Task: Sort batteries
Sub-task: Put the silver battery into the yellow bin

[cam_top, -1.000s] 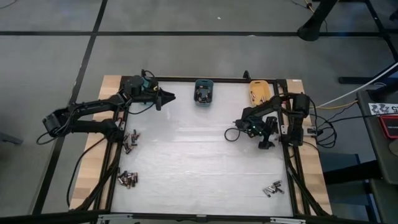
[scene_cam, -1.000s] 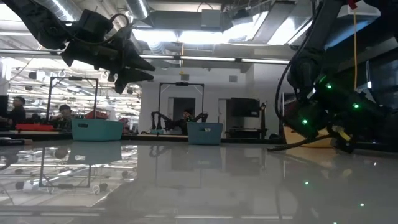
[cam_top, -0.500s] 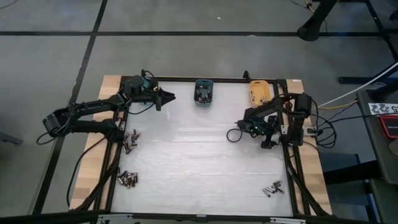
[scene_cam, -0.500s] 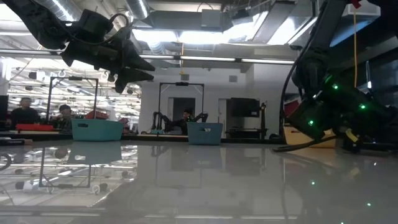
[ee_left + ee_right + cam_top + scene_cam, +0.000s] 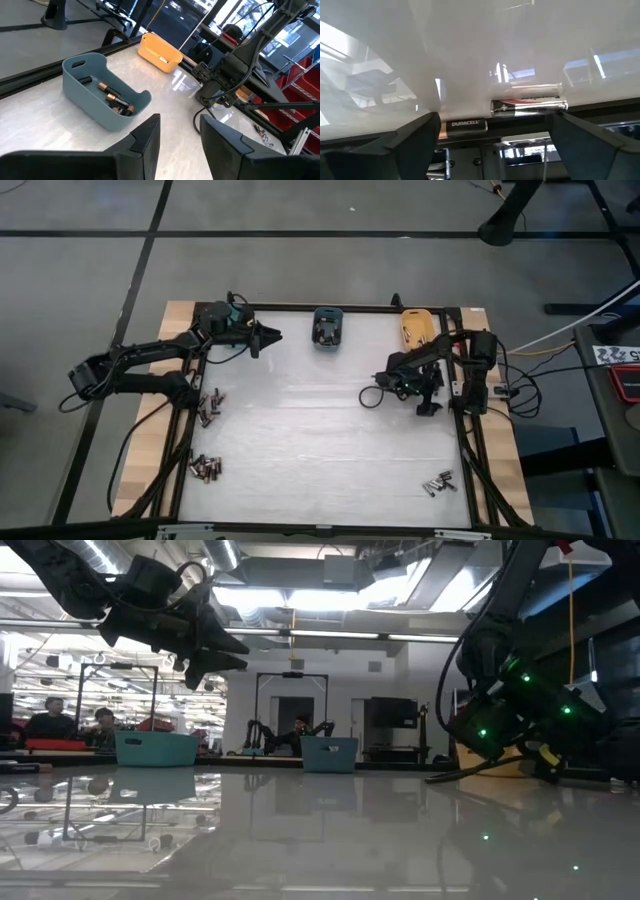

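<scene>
Black fingers of the right claw [image 5: 490, 145] are spread wide, low at the table's [image 5: 300, 440] right edge, bracketing two batteries [image 5: 527, 106] that lie against the frame rail. Closing could pinch both, or the rail. The left claw [image 5: 272, 336], partly parted and empty, hovers near the teal bin [image 5: 102, 97] holding sorted cells.

Glossy white table [image 5: 320, 420], matt plastic teal bin [image 5: 82, 85], shiny metallic batteries [image 5: 529, 106].
</scene>
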### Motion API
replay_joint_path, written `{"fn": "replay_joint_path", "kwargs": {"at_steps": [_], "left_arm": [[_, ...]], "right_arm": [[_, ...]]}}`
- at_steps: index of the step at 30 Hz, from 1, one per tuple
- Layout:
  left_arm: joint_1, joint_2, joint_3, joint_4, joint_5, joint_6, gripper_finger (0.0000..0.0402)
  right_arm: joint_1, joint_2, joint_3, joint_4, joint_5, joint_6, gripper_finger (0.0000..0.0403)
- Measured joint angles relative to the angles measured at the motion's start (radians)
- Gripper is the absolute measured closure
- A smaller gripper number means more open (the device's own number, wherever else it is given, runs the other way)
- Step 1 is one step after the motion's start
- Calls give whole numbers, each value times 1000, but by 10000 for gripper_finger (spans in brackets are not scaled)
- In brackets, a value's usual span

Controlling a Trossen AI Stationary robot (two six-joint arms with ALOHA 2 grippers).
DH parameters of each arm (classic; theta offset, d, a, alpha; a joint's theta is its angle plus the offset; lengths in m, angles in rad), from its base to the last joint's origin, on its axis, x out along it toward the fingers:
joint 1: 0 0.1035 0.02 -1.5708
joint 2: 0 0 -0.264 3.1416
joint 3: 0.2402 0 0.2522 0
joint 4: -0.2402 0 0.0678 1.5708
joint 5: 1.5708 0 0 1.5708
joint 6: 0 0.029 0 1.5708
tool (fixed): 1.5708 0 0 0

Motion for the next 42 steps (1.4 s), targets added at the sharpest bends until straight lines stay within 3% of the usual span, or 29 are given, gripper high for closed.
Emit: {"fn": "replay_joint_path", "kwargs": {"at_steps": [9, 23, 42], "left_arm": [[0, 0, 0, 0, 0, -3, 273], [0, 0, 0, 0, 0, -4, 273], [0, 0, 0, -1, 0, -8, 273]], "right_arm": [[-1, -1, 49, -8, 18, 8, 43], [-2, -4, 74, 4, -86, 32, 51], [-1, -5, 141, 26, -172, 8, 241]]}}
